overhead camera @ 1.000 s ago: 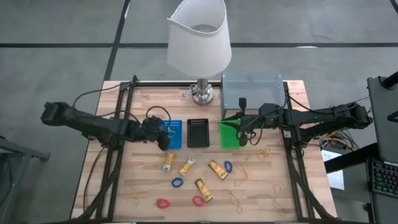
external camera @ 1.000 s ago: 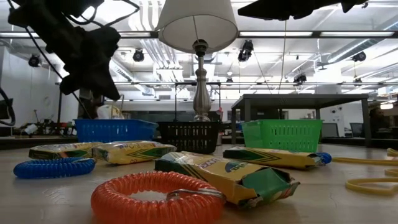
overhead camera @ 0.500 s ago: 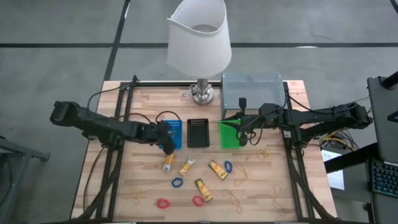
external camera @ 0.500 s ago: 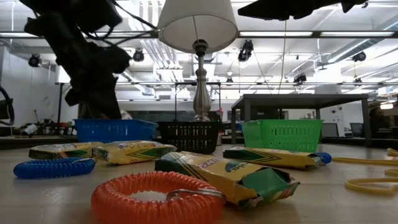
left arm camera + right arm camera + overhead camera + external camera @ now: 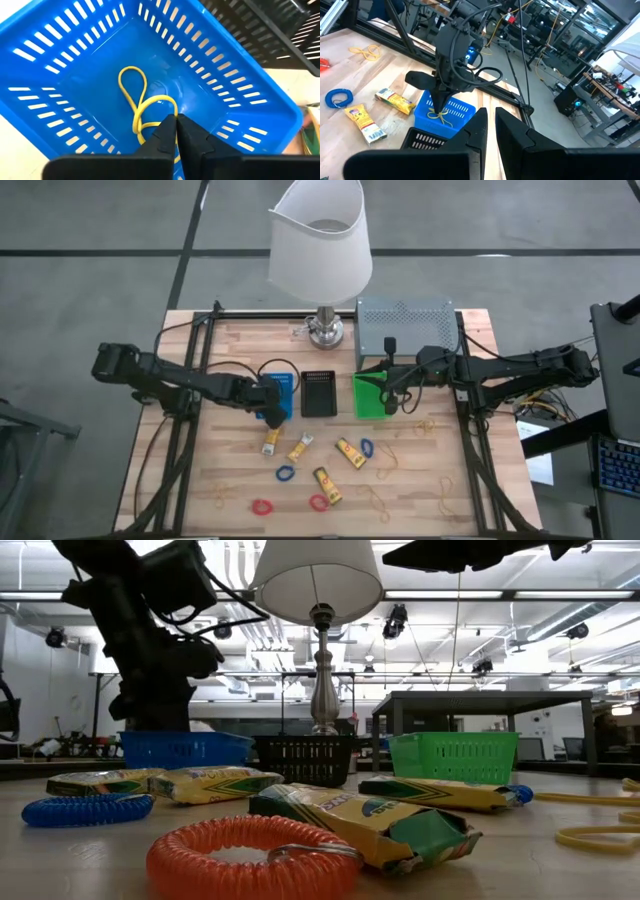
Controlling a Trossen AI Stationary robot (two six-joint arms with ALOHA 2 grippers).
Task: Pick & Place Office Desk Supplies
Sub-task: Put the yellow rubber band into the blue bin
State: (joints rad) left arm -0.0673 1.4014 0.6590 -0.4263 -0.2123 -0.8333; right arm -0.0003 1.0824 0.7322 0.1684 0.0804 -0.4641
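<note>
Jaws of the left gripper (image 5: 176,131) are pinched together on a yellow rubber band (image 5: 141,106) whose loops hang into the blue tray (image 5: 277,393); in the wrist view the band's long axis runs from the fingertips toward the tray floor. Jaws of the right gripper (image 5: 391,402) are closed on nothing, hovering over the green tray (image 5: 371,397) at about 3 o'clock from the table's middle.

Light wooden planks make up the table (image 5: 230,470). At its 12 o'clock edge stand a lamp (image 5: 321,250) with a white shade and a grey perforated shelf (image 5: 407,325); a black tray (image 5: 318,393) sits between the blue and green ones. Beyond the table the low view shows a large workshop with strip lights on the ceiling and another table in the distance.

Toward 6 o'clock lie yellow packets (image 5: 350,452), each at its own slant, the nearest in the low view lying across the picture with one torn green end (image 5: 425,832). Its printing cannot be read. Blue rings (image 5: 286,473), red rings (image 5: 262,507) and more loose bands (image 5: 377,500) are scattered around them
</note>
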